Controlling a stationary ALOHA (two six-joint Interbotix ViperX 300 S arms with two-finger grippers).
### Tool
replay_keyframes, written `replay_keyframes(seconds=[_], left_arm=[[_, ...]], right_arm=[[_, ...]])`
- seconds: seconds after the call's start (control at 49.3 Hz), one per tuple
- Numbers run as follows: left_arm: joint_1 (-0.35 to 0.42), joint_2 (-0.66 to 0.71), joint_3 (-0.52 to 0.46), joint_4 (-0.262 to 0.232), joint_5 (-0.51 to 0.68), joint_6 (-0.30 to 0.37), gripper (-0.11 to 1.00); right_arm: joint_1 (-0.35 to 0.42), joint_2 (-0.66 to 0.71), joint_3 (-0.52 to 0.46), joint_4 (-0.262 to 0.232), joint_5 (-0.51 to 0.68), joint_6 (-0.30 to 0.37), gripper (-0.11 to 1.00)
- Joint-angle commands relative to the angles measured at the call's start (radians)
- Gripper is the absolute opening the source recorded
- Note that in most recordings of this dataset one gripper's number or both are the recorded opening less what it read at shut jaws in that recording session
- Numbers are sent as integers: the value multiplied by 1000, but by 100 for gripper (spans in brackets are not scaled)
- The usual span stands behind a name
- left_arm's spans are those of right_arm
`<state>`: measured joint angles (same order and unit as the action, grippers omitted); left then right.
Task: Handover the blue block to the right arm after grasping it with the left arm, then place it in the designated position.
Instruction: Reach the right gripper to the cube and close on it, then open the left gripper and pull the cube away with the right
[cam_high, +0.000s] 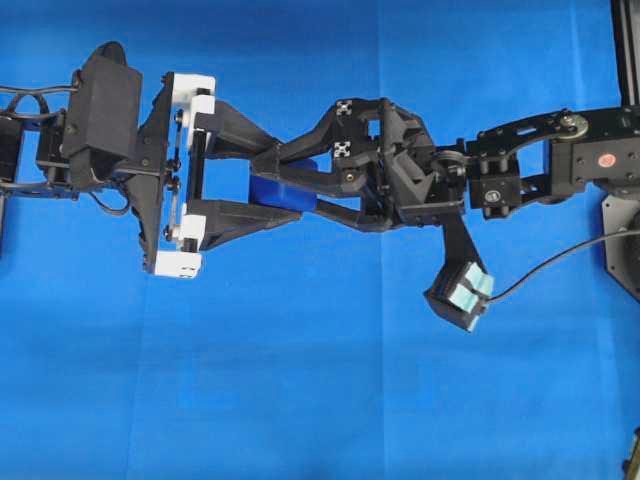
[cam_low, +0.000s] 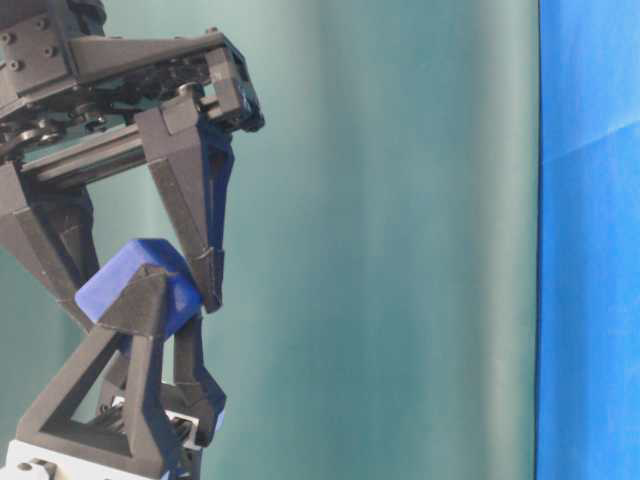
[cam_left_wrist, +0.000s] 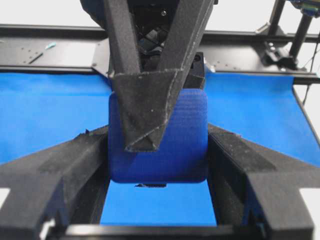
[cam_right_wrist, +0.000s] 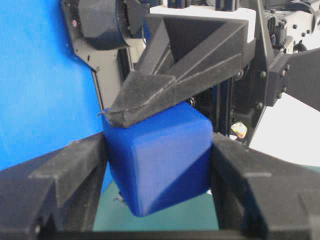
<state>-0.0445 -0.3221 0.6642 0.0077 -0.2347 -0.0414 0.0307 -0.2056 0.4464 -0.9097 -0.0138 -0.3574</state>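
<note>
The blue block (cam_high: 275, 190) hangs in the air above the blue cloth (cam_high: 320, 400), held from both sides. The left arm's gripper (cam_high: 285, 180), with white mounts, reaches in from the left and is shut on it. In the left wrist view its fingers (cam_left_wrist: 80, 165) press the block (cam_left_wrist: 175, 145) on both flanks. The all-black right arm's gripper (cam_high: 300, 185) comes from the right, turned crosswise, and is also shut on the block (cam_right_wrist: 160, 160). At table level the block (cam_low: 135, 275) sits between fingers from above and below. The designated position is out of view.
The right arm's wrist camera (cam_high: 460, 295) hangs below its gripper, with a cable (cam_high: 560, 260) trailing right. A black frame rail (cam_left_wrist: 50, 30) runs along the cloth's far edge. A teal backdrop (cam_low: 400, 240) stands behind the arms.
</note>
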Motion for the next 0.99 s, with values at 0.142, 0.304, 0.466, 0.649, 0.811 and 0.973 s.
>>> replay_keyframes(seconds=[0.142, 0.304, 0.466, 0.649, 0.811, 0.973], left_arm=[[-3, -14, -12, 2, -5, 2, 48], [-2, -12, -12, 2, -12, 0, 49], [-2, -14, -12, 2, -26, -2, 64], [0, -17, -9, 2, -40, 0, 93], [3, -21, -5, 3, -40, 0, 93], [8, -38, 12, 3, -40, 0, 93]], right_arm=[[-6, -18, -28, 5, 0, 5, 52], [-6, -18, -26, 8, -2, 6, 52], [-6, -18, -26, 9, 0, 6, 52], [-6, -18, -25, 9, -2, 6, 52], [-6, -29, -14, 11, -2, 6, 52], [-6, -84, 37, 11, 0, 6, 52]])
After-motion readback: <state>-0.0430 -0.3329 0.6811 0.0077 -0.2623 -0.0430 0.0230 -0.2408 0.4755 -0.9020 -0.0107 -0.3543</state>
